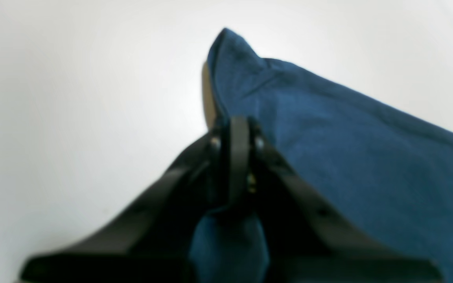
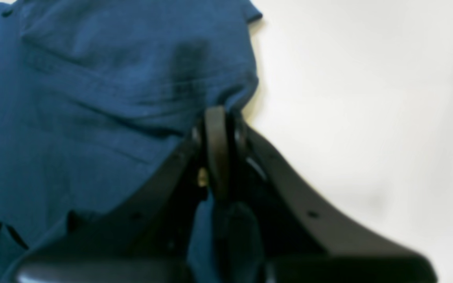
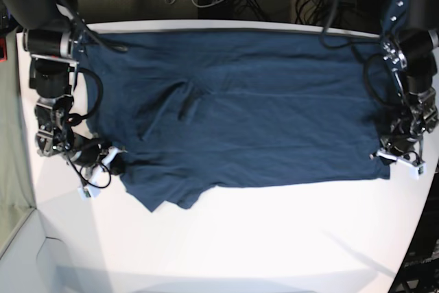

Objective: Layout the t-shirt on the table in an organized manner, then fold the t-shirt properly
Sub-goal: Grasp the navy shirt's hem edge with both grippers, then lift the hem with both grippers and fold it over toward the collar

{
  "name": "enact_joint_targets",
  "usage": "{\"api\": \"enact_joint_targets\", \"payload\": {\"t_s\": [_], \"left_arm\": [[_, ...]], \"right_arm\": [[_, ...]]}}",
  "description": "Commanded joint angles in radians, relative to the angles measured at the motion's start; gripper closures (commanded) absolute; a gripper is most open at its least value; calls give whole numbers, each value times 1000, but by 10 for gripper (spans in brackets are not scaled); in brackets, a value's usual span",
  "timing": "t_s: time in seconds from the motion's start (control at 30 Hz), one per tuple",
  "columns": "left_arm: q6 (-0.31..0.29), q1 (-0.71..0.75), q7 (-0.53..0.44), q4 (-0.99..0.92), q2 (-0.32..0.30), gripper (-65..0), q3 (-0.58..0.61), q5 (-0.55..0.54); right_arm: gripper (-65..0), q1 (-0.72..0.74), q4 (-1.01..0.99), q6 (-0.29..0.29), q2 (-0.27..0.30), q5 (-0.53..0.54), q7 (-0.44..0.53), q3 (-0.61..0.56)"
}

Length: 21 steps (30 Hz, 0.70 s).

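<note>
**Both grippers pinching the shirt's edges**

From my remote seat I take the table (image 3: 226,238) first, since it is the biggest thing here: a white, smooth top with a curved near edge, and I place everything else against it. The t-shirt (image 3: 240,114) lies spread across the far half of the table, dark navy, reaching almost to the table's far edge and stretching nearly from one side to the other. Its middle is fairly flat, with a few creases left of centre in the base view, and a bunched flap of cloth sags toward the table's near side at the shirt's lower left corner.

The right gripper (image 3: 110,164) sits low over the table at that bunched corner, on the base view's left. In its wrist view the jaws of the right gripper (image 2: 218,118) are pressed together with blue cloth caught between them, so it is clamped on the t-shirt.

The left gripper (image 3: 392,152) sits at the opposite side of the table, at the shirt's other corner. Its wrist view shows the left gripper (image 1: 239,122) closed tight on a fold of the t-shirt, with cloth rising in a peak beyond the tips
</note>
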Motion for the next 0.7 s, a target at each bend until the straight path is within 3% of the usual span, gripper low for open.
{"api": "enact_joint_targets", "payload": {"t_s": [0.0,0.17,0.27,0.4,0.67], "left_arm": [[25,-14,23,7,-12,0,-2,11],[25,-19,46,83,-9,-3,-5,8],[25,-16,144,207,11,-3,-5,8],[25,-6,236,325,23,-3,-7,8],[25,35,293,382,49,-3,-66,8]], "right_arm": [[0,5,-1,-1,7,-50,-61,0],[0,15,4,-1,8,-44,-62,4],[0,15,34,-1,8,-44,-65,4],[0,4,132,-1,8,-42,-142,7],[0,-59,333,-1,8,-42,-245,93]]}}
